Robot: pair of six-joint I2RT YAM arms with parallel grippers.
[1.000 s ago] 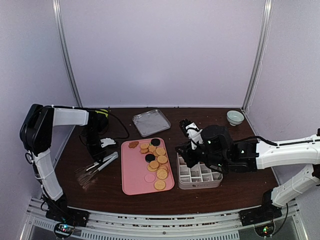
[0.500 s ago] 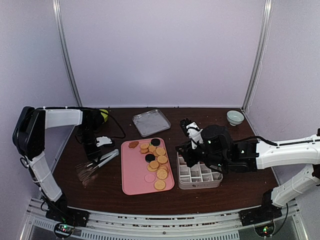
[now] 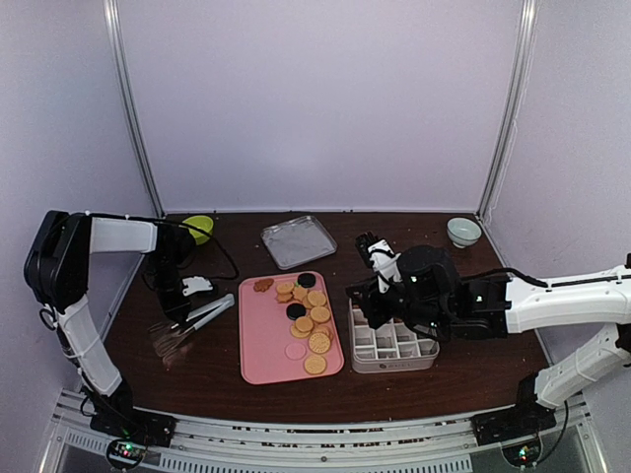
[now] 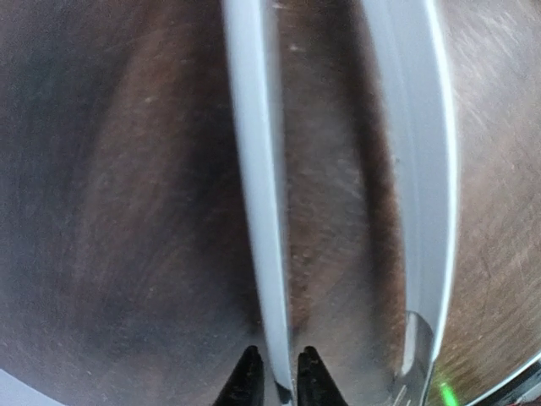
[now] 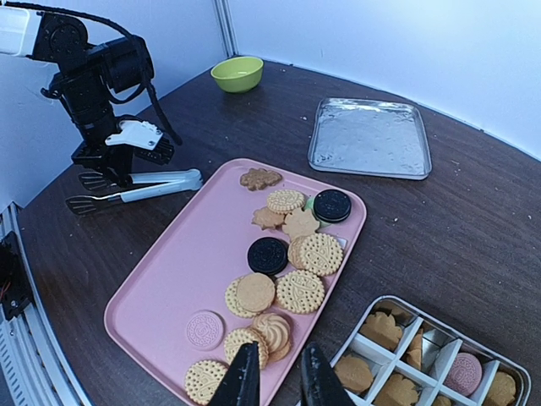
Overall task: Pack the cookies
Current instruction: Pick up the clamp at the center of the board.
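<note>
Top external view shows a dark brown wooden table (image 3: pixel 473 370) with a pink rectangular plastic tray (image 3: pixel 264 345) near its middle and a grey divided box (image 3: pixel 394 365) just right of it. Metal tongs (image 3: pixel 197 322) lie left of the tray, and the left gripper (image 4: pixel 277 385) is clamped on one tong arm. The right gripper (image 5: pixel 277 376) hovers by the box's left end, slightly parted and empty. The cookies (image 5: pixel 300 292) cluster on the tray's far-right part, with more in the box compartments.

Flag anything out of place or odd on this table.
Nothing is spilled or damaged: the unpacked cookies all lie on the pink tray. One oddity: the left claw straddles a single arm of the tongs, not both.
</note>
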